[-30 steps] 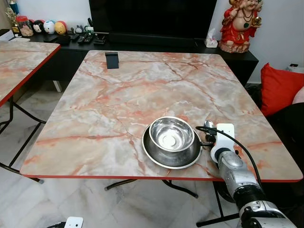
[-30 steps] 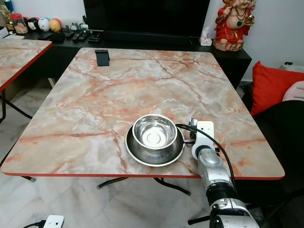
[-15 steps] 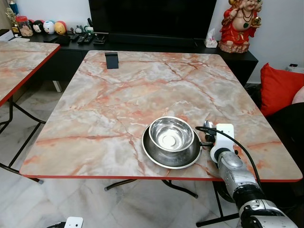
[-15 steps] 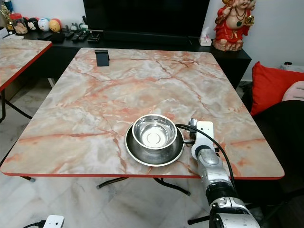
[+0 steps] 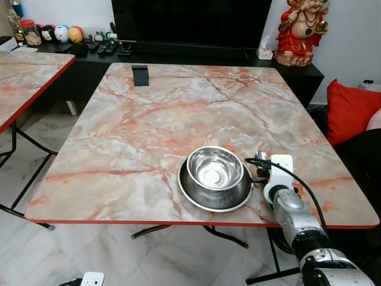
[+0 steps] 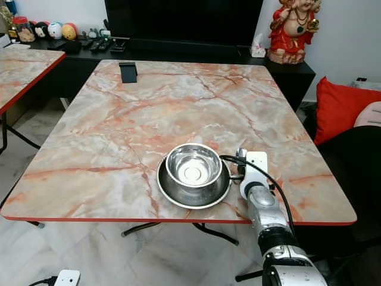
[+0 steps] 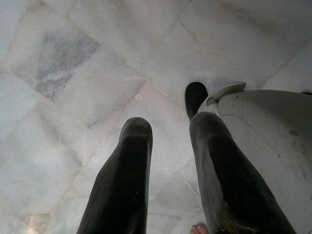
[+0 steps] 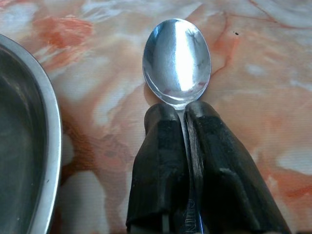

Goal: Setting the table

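While the right gripper [image 8: 181, 109] has its fingers pinched tight on the spoon [image 8: 177, 61] neck, just beside the plate [image 5: 215, 193] near the counter [image 5: 149, 131] front edge, lower it flat (clear of the rim), then release.

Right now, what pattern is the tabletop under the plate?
The tabletop is peach-and-cream marble veined in orange-red, with a red edge; the left eye view shows it best.

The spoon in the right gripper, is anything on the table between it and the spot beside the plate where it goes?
Nothing visible. The right gripper is shut on the spoon, whose bowl is over bare tabletop just right of the plate, apart from its rim.
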`<state>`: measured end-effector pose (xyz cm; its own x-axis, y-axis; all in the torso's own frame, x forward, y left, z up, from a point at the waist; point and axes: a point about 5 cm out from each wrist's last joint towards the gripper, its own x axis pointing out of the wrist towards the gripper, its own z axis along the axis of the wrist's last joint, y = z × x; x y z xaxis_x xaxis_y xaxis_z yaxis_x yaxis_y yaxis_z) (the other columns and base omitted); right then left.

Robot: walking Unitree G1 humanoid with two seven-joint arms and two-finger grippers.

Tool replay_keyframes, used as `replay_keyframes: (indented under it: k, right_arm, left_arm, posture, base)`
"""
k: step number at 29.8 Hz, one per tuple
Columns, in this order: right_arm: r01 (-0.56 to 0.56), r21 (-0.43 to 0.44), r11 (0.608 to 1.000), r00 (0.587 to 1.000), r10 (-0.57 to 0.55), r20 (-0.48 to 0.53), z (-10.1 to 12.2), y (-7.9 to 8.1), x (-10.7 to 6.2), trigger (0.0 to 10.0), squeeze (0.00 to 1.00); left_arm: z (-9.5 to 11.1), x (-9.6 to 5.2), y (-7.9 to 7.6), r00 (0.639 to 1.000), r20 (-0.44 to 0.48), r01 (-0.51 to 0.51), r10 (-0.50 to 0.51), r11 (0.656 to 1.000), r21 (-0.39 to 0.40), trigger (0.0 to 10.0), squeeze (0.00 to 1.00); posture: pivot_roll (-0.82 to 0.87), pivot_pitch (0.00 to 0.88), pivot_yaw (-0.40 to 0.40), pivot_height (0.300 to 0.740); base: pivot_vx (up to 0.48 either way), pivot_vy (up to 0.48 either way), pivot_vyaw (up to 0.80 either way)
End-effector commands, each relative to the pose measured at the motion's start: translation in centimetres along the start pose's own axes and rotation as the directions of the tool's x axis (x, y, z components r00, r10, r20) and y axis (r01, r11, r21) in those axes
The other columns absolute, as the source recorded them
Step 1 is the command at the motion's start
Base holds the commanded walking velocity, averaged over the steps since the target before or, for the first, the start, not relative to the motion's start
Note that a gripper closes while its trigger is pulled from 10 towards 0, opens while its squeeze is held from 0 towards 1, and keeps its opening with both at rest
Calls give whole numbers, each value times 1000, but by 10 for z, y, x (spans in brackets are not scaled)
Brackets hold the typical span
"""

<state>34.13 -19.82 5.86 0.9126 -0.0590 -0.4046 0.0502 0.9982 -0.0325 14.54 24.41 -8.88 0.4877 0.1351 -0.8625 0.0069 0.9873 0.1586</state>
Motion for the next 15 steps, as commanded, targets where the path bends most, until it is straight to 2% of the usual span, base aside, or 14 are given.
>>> replay_keyframes:
  k: [1, 8, 9, 10, 11, 13, 14, 15]
  right_arm:
    - [5, 1, 1000, 1000, -5, -1, 1, -2, 1, 10000, 478]
    - [10, 8, 1000, 1000, -10, -6, 1, -2, 1, 10000, 525]
    - [10, 8, 1000, 1000, -10, -6, 1, -2, 1, 10000, 835]
    - [10, 8, 1000, 1000, -10, -6, 1, -3, 1, 10000, 835]
    - [11, 8, 1000, 1000, -11, -6, 1, -3, 1, 10000, 902]
    - [13, 9, 1000, 1000, -13, -5, 1, -3, 1, 10000, 902]
    - [17, 7, 1000, 1000, -16, -5, 1, -4, 1, 10000, 863]
    - [23, 5, 1000, 1000, -23, -1, 2, -5, 1, 10000, 722]
  left_arm:
    - [0, 0, -1, 1000, -9, 0, 0, 1000, -5, 10000, 0]
    - [0, 0, -1, 1000, -7, 1, -1, 1000, -5, 10000, 0]
    - [0, 0, -1, 1000, -6, 1, -1, 1000, -5, 10000, 0]
    - [0, 0, -1, 1000, -6, 1, -1, 1000, -5, 10000, 0]
    - [0, 0, -1, 1000, -6, 1, -1, 1000, -4, 10000, 0]
    - [0, 0, -1, 1000, -6, 1, -2, 1000, -3, 10000, 0]
    - [0, 0, -1, 1000, -6, 2, -2, 1000, -3, 10000, 0]
    - [0, 0, -1, 1000, -6, 3, -3, 1000, -3, 10000, 0]
  posture:
    - [85, 0, -55, 715]
    - [83, 0, -55, 715]
    - [83, 0, -55, 715]
    - [83, 0, -55, 715]
    - [83, 0, -55, 715]
    - [83, 0, -55, 715]
    - [82, 0, -54, 715]
    - [81, 0, -53, 715]
  base:
    - [0, 0, 0]
    - [0, 0, 0]
    - [0, 0, 0]
    - [0, 0, 0]
    - [0, 0, 0]
    - [0, 0, 0]
    - [0, 0, 0]
    - [0, 0, 0]
